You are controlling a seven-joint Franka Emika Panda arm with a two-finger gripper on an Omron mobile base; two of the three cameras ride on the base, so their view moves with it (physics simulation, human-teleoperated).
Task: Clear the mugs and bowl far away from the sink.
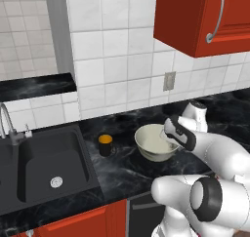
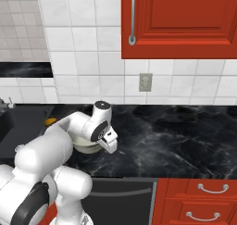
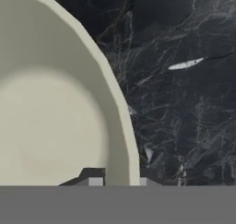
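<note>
Bowl (image 1: 155, 142) sits on the table (image 1: 122, 170) right of the mug (image 1: 105, 145). Hand (image 3: 120, 180) narrowed astride its rim wall (one fingertip inside, one outside). Judged rigid, glossy, slip-prone; rim is the sensible hold.

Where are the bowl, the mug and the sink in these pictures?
bowl (image 1: 152, 142): left base view, on its cream inside wall.
mug (image 1: 105, 145): left base view, on its black side below the orange rim.
sink (image 1: 46, 170): left base view, on the floor of the black basin.
</note>
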